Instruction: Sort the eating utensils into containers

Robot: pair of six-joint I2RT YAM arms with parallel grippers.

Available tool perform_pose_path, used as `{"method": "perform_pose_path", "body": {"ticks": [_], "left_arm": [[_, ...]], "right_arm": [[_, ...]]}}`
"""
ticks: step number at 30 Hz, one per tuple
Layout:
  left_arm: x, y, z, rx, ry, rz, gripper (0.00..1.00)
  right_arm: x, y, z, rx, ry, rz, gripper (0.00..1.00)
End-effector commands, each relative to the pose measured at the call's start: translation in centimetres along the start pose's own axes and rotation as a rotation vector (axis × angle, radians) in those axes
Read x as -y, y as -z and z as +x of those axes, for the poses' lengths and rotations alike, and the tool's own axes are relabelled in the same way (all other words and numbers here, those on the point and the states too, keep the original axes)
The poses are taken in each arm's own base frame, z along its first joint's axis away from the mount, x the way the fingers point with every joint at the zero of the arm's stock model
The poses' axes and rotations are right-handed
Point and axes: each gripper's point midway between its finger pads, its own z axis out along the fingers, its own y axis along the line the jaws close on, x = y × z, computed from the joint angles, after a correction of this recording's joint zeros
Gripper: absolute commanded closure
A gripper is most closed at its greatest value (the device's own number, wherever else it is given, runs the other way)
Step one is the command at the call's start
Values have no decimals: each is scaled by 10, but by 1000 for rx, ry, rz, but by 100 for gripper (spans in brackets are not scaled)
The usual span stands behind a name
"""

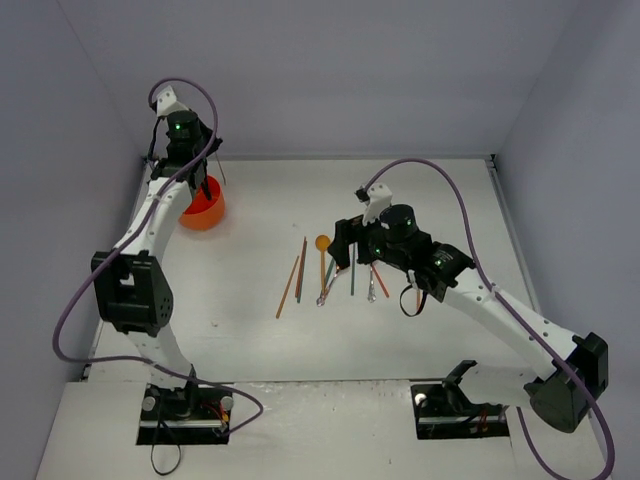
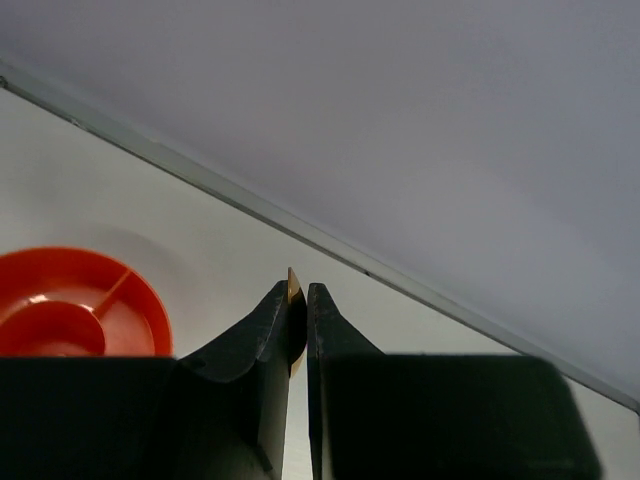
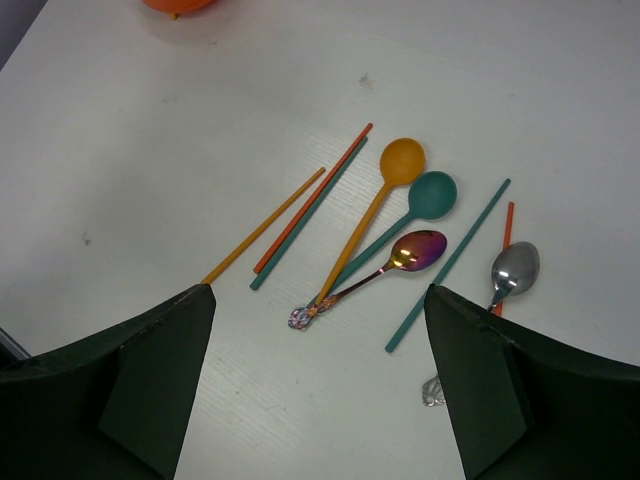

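1. Between the wide-spread fingers of the right gripper (image 3: 320, 292) nothing is held. The jaws are seen fully apart and raised clear of the white table (image 3: 130, 130), a pose judged to be for straddling one piece from above.
2. Directly under that gap lies the decorated handle end of an iridescent metal spoon (image 3: 418, 250), met there by the handle of an orange plastic spoon (image 3: 403, 160). A teal plastic spoon (image 3: 432, 195) is laid just beside them, with all three bowls pointed away from the gripper.
3. Toward its right side, a long teal chopstick (image 3: 450, 262), a short red-orange chopstick (image 3: 507, 222) and a silver metal spoon (image 3: 514, 268) are grouped. Toward its left side, a yellow-orange chopstick (image 3: 265, 228) and a close-lying red-orange and teal pair (image 3: 312, 200) are spread.
4. Well beyond all these, far ahead of it and to the left, a round orange-red plastic cup (image 3: 175, 4) is glimpsed.
5. Over by that cup (image 2: 120, 300), the left gripper (image 2: 298, 295) is closed tight on a slim gold-coloured utensil (image 2: 293, 283), of which only the tip is shown. The divided cup is seen below and to one side, so a drop into a compartment is judged to be intended.
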Motion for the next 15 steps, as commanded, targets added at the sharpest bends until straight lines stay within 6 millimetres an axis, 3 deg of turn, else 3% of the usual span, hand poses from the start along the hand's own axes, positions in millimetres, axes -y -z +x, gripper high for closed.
{"method": "perform_pose_path", "body": {"ticks": [1,9,15], "left_arm": [[6,-10,-69,191,28,2,100],[-23,-41,-49,153,51,-71,100],[-40,-44,-20,65,41,-128,100]], "right_arm": [[13,5,-16,53,-7,0,17],[35,2,-8,31,-23,42,16],[38,-2,-4,14,-21,52,16]]}}
